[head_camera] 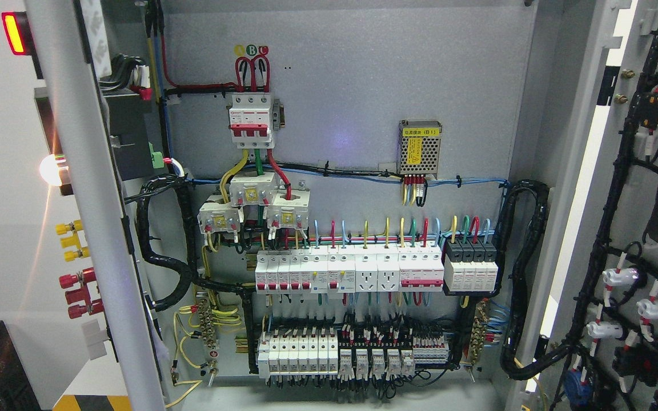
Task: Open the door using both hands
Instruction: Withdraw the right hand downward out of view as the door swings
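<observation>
Both doors point(637, 228) of the cabinet point(352, 85) stand open; coloured stickers point(252, 50) read A, B, C; no hands show, so their fingers cannot be told.

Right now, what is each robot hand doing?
Left hand: not in view.
Right hand: not in view.
Only the open cabinet shows.

The cabinet's back panel point(352, 85) is matt grey painted metal with a fine speckled texture. The breakers point(349, 273) have smooth white plastic, faintly glossy. The small power supply point(418, 147) has a perforated bare-metal casing. The cable conduit point(526, 274) is black ribbed plastic. The doors point(80, 171) look smooth, grey-painted metal.
</observation>
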`<action>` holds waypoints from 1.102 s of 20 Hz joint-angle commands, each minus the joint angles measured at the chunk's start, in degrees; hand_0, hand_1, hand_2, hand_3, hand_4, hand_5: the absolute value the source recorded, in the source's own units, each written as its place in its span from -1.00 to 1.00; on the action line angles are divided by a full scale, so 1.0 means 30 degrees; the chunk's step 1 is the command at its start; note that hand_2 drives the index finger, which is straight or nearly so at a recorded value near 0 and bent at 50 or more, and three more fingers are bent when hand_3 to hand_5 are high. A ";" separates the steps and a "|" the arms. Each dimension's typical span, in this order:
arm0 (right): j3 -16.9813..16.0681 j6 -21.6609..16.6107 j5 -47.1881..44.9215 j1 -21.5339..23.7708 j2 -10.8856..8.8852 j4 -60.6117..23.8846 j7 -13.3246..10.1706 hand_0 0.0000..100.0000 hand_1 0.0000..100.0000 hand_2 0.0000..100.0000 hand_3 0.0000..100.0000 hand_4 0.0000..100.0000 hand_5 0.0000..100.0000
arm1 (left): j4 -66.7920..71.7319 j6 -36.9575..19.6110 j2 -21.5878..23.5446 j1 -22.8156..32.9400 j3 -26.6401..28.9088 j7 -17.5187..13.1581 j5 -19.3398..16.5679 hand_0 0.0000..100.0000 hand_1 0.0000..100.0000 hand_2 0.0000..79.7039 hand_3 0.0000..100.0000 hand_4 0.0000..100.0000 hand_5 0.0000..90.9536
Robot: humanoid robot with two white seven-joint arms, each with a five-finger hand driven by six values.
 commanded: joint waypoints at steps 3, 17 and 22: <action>0.0699 0.0219 0.0021 -0.0218 0.1598 0.0764 -0.0026 -0.62 -1.00 -1.00 -1.00 -1.00 -1.00 | -0.0058 -0.0014 0.0043 0.0103 -0.0235 -0.0014 -0.0234 -1.00 -1.00 -1.00 -1.00 -1.00 -1.00; 0.0494 0.0775 0.0079 -0.0921 0.3005 0.1965 -0.0026 -0.62 -1.00 -1.00 -1.00 -1.00 -1.00 | -0.2835 -0.0044 0.0276 0.1623 -0.0264 -0.0043 -0.0205 -1.00 -1.00 -1.00 -1.00 -1.00 -1.00; 0.0669 0.1009 0.0079 -0.1068 0.3327 0.2229 -0.0026 -0.62 -1.00 -1.00 -1.00 -1.00 -1.00 | -0.4247 -0.0044 0.0482 0.2358 -0.0789 -0.0248 -0.0234 -1.00 -1.00 -1.00 -1.00 -1.00 -1.00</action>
